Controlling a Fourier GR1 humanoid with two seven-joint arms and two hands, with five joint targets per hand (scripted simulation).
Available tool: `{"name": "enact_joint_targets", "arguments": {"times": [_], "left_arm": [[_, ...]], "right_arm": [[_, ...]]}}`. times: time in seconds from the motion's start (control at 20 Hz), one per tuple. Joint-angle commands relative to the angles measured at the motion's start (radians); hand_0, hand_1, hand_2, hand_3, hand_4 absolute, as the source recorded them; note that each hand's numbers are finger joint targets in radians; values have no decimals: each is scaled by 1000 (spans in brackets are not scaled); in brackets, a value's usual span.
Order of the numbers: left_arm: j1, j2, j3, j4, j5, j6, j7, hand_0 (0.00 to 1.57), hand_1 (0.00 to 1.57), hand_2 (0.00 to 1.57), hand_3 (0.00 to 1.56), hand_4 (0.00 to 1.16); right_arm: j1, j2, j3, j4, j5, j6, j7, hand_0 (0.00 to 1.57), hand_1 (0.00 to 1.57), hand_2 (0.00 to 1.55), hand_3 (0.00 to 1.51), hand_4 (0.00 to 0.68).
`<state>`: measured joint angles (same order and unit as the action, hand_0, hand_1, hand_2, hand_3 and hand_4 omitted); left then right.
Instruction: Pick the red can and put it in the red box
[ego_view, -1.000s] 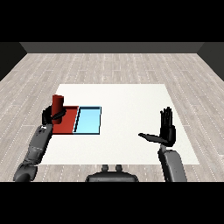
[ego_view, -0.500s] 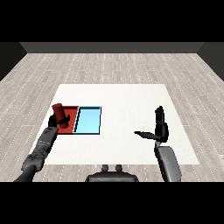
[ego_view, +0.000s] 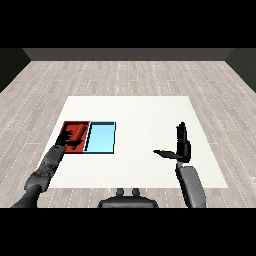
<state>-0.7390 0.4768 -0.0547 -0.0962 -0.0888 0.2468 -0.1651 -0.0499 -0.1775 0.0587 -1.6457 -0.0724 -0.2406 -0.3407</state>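
The red can is hard to make out: it lies in the red tray, red on red, partly hidden under the left hand, whose fingers blur together too much to tell open from curled. Two trays sit touching side by side on the white table, the second a light blue tray. The right hand hangs over the table, well apart, fingers straight, thumb out.

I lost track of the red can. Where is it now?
In the head view the red can is at the left, over the red tray, under the left robot hand, with the blue tray alongside.
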Motion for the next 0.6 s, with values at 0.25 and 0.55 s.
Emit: {"name": "enact_joint_targets", "arguments": {"times": [0.25,0.55], "left_arm": [[-21,51,102,-17,79,32,-57,0,0,0,0,0],[-8,-31,304,-269,296,7,-446,0,0,0,0,0]], "right_arm": [[40,21,0,1,-14,38,-67,0,0,0,0,0],[-10,0,-33,-40,-88,83,-23,0,0,0,0,0]]}}
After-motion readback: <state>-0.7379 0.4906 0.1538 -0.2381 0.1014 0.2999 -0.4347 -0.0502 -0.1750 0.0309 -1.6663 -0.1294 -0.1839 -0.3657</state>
